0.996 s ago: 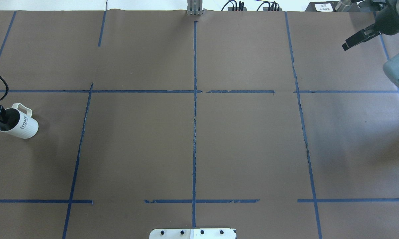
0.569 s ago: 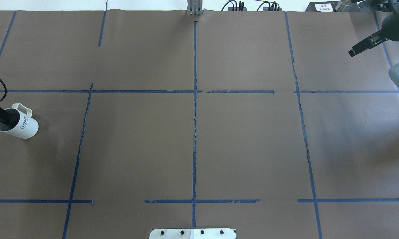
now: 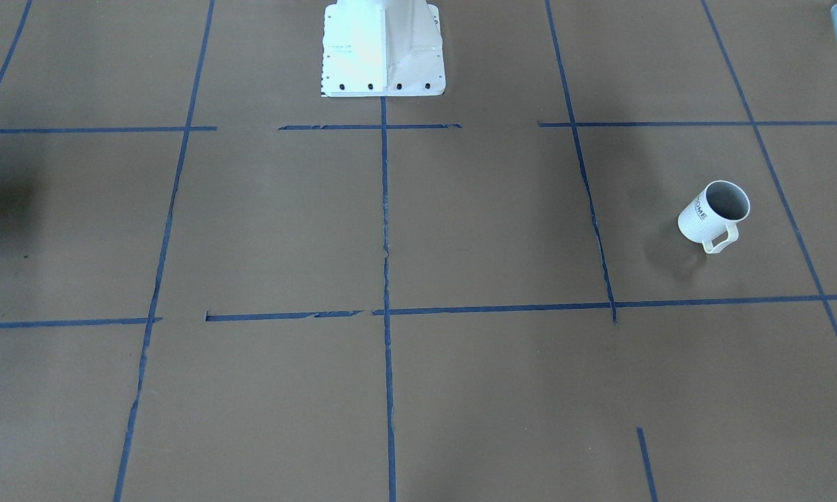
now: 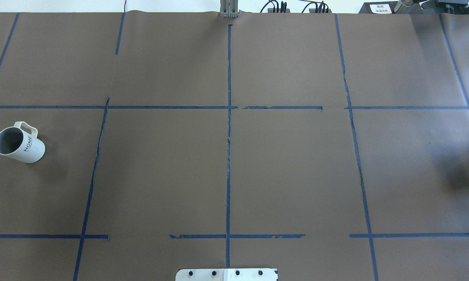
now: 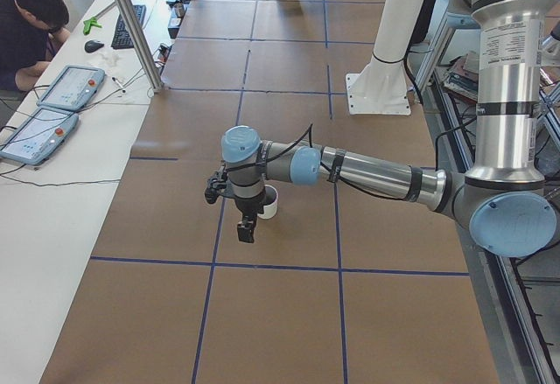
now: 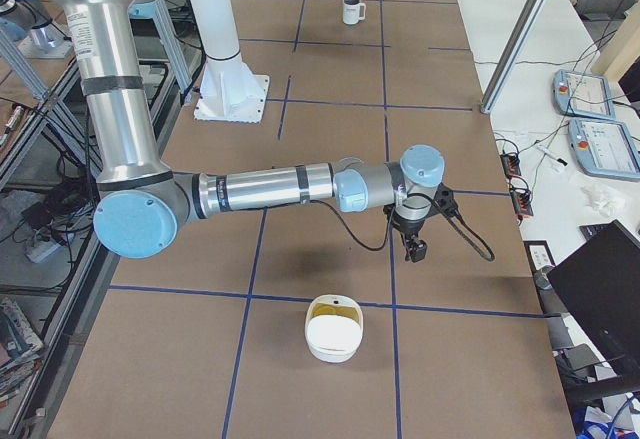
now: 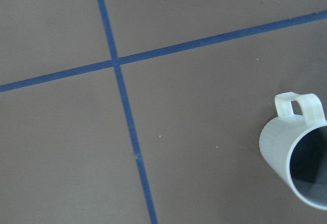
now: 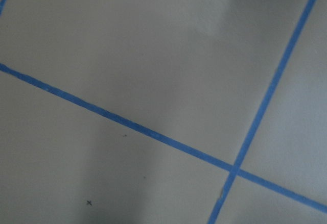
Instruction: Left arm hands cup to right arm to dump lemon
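overhead exterior is showing us the cup (image 4: 19,141) standing upright on the brown-papered surface (image 4: 226,164), at the robot's far left, inside the square left of a blue tape line (image 4: 95,164). its loop handle is pointing away from the robot, its dark "home" lettering is facing the middle of the surface, and nothing is touching it in this view. from the front-facing camera its inside is showing plain grey.

from exterior left we are seeing the left arm (image 5: 376,174) stretching out low over the surface. its wrist is bending down and the left tool (image 5: 246,232) is hanging just beside the cup, on the side nearer that camera. we cannot tell from here whether this tool is wide or narrow. the left wrist camera is catching the cup's rim and handle in its lower right corner, next to a tape crossing.

exterior right is showing the right arm (image 6: 260,187) reaching over the robot's right end of the surface. the right tool (image 6: 415,251) is pointing down above the paper and a black cable (image 6: 470,244) is looping out from the wrist. we cannot tell its opening either.

closer to that camera a white rounded container (image 6: 333,327) with a yellow inside is sitting on the surface, well apart from the cup. we cannot tell what the yellow is. the right wrist camera is taking in only paper and crossing tape.
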Robot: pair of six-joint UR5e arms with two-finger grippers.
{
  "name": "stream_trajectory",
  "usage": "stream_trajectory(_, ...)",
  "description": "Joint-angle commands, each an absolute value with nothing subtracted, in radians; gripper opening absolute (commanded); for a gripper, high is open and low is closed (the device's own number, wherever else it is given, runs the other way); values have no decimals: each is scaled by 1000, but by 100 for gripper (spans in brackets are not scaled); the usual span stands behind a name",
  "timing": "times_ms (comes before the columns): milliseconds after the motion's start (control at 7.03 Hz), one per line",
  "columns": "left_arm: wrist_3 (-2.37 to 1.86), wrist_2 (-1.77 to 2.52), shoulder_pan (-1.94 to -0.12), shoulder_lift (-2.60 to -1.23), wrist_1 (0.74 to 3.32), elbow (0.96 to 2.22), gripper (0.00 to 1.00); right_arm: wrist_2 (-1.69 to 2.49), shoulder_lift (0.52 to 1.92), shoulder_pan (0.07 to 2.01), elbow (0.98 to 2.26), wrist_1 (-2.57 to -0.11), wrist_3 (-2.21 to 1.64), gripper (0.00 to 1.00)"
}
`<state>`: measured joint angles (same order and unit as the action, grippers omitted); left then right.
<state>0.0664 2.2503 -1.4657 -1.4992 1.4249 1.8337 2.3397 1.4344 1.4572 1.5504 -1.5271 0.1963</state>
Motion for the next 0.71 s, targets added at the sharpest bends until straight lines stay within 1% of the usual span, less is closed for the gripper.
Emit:
stream_trajectory(0, 120, 2310, -1534, -1450, 1387, 1838, 100, 2417, 1521, 1518, 1546, -1543, 198, 100)
stream_trajectory(427, 120, 2371, -1564, -1402, 1396, 1839, 100, 2408, 1562, 1519, 1555, -1531, 126, 100)
stream_trajectory(569, 120, 2375, -1572, -1396, 1441, 1838, 100, 2411, 1562, 1519, 1555, -1529, 120, 100)
